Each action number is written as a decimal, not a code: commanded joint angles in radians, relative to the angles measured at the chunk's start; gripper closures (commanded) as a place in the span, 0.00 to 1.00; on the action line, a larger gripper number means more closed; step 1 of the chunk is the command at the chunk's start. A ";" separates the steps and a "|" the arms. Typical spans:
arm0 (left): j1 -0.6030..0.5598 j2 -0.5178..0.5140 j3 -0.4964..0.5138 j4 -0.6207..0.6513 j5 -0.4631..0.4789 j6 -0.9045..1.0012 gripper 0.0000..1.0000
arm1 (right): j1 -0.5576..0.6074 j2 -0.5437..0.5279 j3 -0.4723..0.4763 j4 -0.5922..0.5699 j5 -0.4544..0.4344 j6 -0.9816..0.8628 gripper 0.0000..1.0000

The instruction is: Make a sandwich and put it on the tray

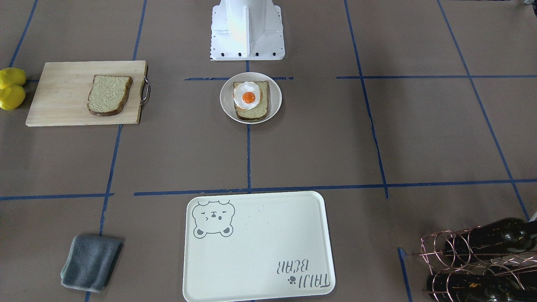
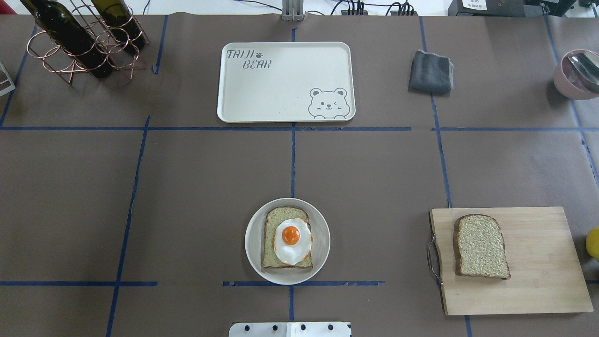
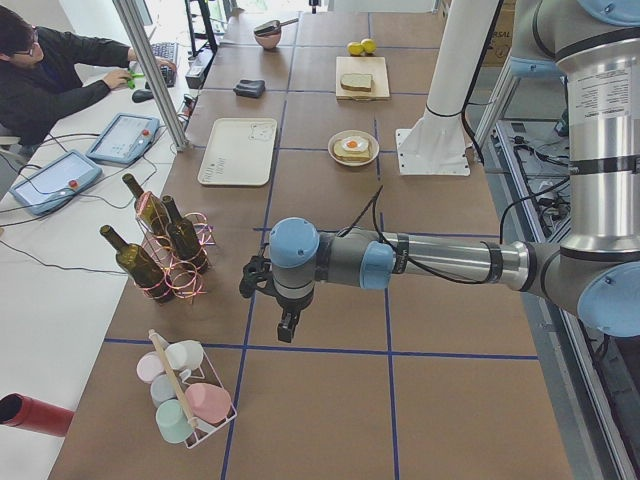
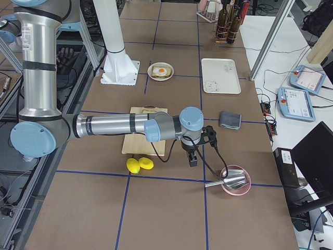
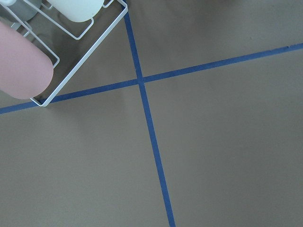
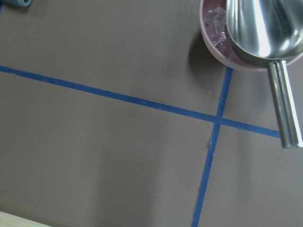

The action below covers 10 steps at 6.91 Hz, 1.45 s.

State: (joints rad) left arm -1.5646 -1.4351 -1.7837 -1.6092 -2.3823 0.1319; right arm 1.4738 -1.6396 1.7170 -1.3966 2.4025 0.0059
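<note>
Brown paper crossed with blue tape lines covers the tabletop (image 2: 187, 187). One bread slice (image 2: 269, 243) lies flat on a round white plate (image 2: 252, 243) just in front of the robot's base, with the egg (image 2: 292, 241) on top of it, yolk up. This plate sits between the two tools, well apart from each.

The second slice (image 2: 481, 245) lies bare on a wooden board (image 2: 538, 262), on the right tool's side. The tray (image 2: 281, 84) rests across the tabletop from the plate, well apart from both tools, and nothing of the sandwich is on it.

The right tool (image 4: 192, 159) hangs above bare tabletop just past the board's corner. Two lemons (image 4: 133, 165) lie near it on one side. A pink bowl (image 4: 231, 191) with a steel scoop (image 6: 260, 23) in it lies near it on the other. A grey cloth (image 2: 430, 71) lies a little farther off, toward the tray.

The left tool (image 3: 287, 328) hangs over a tape line at the opposite end. A bottle rack (image 3: 175, 260) and a wire cup rack (image 3: 190, 400) stand near it, and the sandwich parts lie far beyond it.

Both tools point down and hold nothing. Only the side views show them, so I cannot tell whether their fingers are apart or together.
</note>
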 commanded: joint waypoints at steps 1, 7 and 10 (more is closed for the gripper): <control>0.000 0.001 0.003 0.000 0.000 0.000 0.00 | -0.120 -0.045 0.059 0.253 0.021 0.277 0.00; 0.000 0.002 -0.003 0.000 0.000 0.000 0.00 | -0.694 -0.186 0.263 0.608 -0.343 1.055 0.00; 0.000 0.002 -0.003 0.000 0.000 0.000 0.00 | -0.918 -0.290 0.248 0.778 -0.587 1.232 0.21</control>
State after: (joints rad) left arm -1.5642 -1.4327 -1.7870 -1.6092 -2.3823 0.1319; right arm 0.6381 -1.8998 1.9728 -0.6744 1.9051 1.1803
